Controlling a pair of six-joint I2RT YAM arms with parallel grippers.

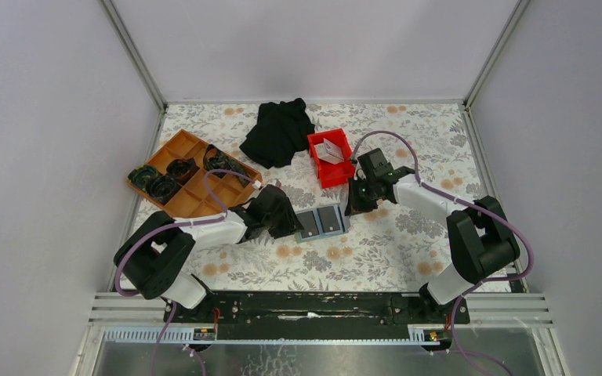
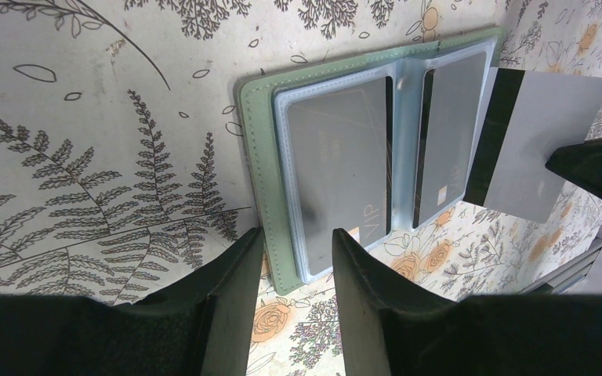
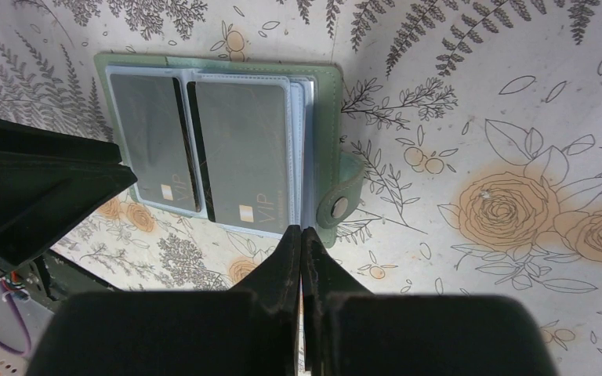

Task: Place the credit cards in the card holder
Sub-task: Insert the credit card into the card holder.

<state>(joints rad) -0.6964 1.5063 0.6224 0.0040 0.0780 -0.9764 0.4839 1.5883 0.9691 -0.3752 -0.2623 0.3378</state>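
Note:
The card holder (image 1: 321,222) lies open on the floral table, with a green border (image 2: 255,157) and clear sleeves. Two dark credit cards (image 2: 337,157) (image 2: 443,133) sit inside the sleeves. My left gripper (image 2: 298,235) is open, its fingertips either side of the holder's near left corner (image 1: 291,225). My right gripper (image 3: 302,229) is shut on a light grey credit card (image 2: 533,149) with a black stripe. That card tilts down to the holder's right edge. In the right wrist view it is edge-on and hardly shows, beside the holder's snap tab (image 3: 337,205).
A red bin (image 1: 325,168) holding white cards (image 1: 331,150) stands just behind the right gripper (image 1: 354,205). Black cloth (image 1: 278,131) lies at the back. An orange compartment tray (image 1: 188,176) with dark items sits at the left. Walls enclose the table on three sides.

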